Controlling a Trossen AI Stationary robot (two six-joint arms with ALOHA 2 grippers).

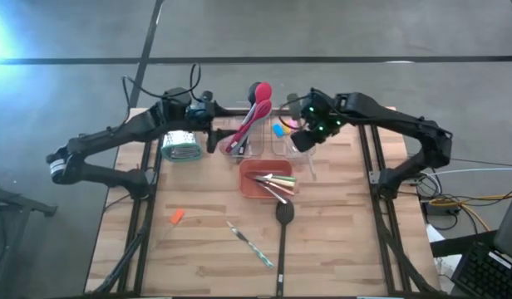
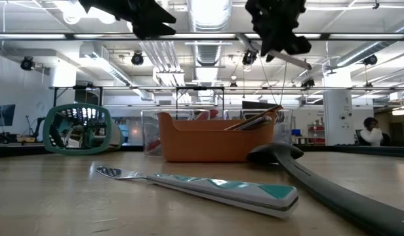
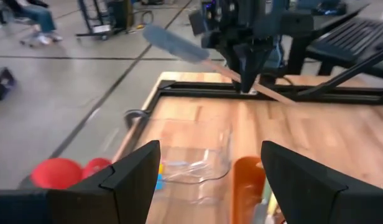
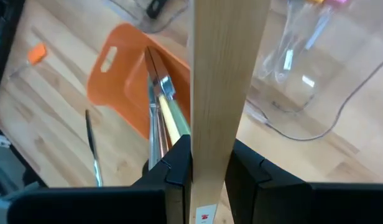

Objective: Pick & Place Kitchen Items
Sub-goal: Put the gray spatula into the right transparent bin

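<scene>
Held item: a wooden-handled spatula (image 4: pixel 219 93) with a grey blade is hanging in the air above the clear tubs (image 1: pixel 291 143) at the far side of the table.
Right gripper (image 4: pixel 209 163): it is clamping its fingers on the flat wooden handle, near the middle.
Handling: it is looking light and stiff; the smooth flat handle is likely to pivot when pinched far from the blade, so the grip near the middle helps steady it.
Left gripper (image 3: pixel 207 180): it is hovering with jaws spread wide and empty, over the tub of red spoons (image 1: pixel 258 95).
Orange tray (image 1: pixel 254 178): it is holding thin yellow-green tools.
Table (image 1: pixel 198 249): a black spoon (image 1: pixel 283 232), a teal-handled tool (image 1: pixel 249 243) and an orange piece (image 1: pixel 176 217) are lying loose.
</scene>
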